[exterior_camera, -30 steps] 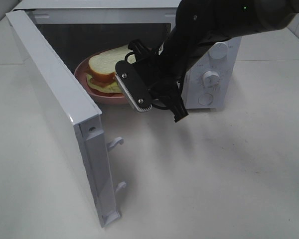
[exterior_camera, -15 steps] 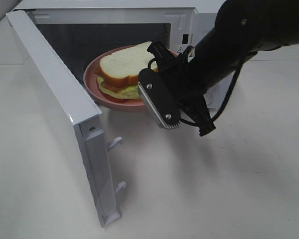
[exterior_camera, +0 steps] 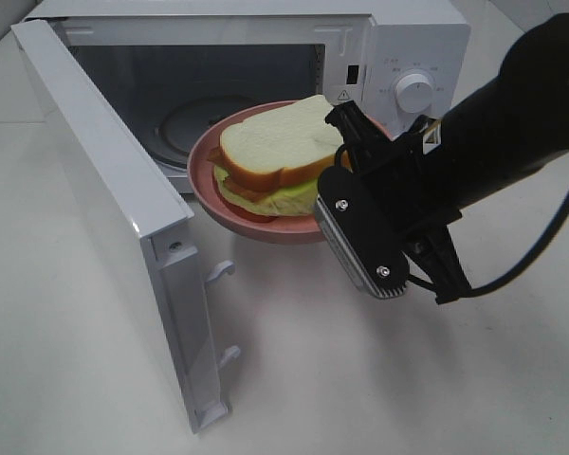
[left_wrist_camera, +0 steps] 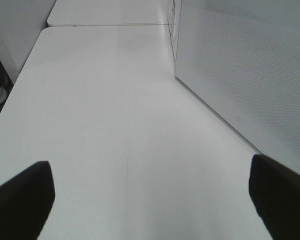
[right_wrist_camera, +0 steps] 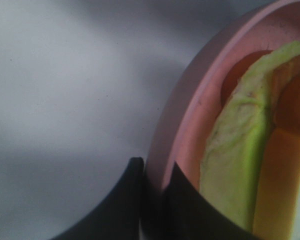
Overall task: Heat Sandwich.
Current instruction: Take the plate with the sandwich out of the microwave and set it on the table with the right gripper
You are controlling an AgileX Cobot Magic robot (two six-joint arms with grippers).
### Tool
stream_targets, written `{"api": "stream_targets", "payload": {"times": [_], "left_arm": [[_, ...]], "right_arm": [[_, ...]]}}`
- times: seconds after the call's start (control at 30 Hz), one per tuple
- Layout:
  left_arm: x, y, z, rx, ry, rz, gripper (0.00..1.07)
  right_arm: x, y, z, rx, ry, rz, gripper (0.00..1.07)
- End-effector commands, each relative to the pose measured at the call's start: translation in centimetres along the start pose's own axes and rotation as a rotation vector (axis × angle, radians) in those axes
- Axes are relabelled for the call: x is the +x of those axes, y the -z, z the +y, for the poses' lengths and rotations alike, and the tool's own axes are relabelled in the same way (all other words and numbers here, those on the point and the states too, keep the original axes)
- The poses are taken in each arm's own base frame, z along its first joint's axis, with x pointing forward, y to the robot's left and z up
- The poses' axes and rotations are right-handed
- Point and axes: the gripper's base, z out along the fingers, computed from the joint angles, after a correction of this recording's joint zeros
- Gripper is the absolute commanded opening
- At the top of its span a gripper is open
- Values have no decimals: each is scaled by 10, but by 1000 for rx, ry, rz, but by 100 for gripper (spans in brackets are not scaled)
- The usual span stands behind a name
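The right pincer (right_wrist_camera: 152,172) is clamped on the rim of the pink plate (exterior_camera: 229,199), one dark finger under the rim and one inside it; in the high view its fingertips are hidden behind its own black body, so the grip shows only in the right wrist view. The plate carries the sandwich (exterior_camera: 275,152), white bread over green, yellow and orange filling; the right wrist view cuts off most of it, leaving the filling's edge and part of the bread. Seen from above, plate and sandwich hang above the surface (exterior_camera: 294,379) at the microwave's (exterior_camera: 398,57) mouth, mostly outside the cavity, at about 10 o'clock from the pincer. A second ago the plate sat deep inside, half covered by the arm; it has since come out toward 5 o'clock. The glass turntable (exterior_camera: 185,123) inside is now uncovered. The door (exterior_camera: 104,190) stands open at 9 o'clock.

The left pincer (left_wrist_camera: 150,192) is spread wide, holding nothing, only its two dark fingertips (left_wrist_camera: 22,197) showing above bare surface beside the microwave's wall.
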Motion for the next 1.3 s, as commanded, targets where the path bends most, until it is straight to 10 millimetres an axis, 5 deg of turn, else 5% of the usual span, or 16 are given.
{"api": "stream_targets", "payload": {"times": [0.03, 0.9, 1.3], "left_arm": [[2, 3, 0, 0, 4, -34, 101], [2, 3, 0, 0, 4, -34, 101], [2, 3, 0, 0, 4, -34, 101]], "right_arm": [[-1, 14, 6, 57, -43, 3, 0], [-3, 64, 79, 74, -165, 15, 0], [9, 86, 90, 86, -252, 157, 0]]}}
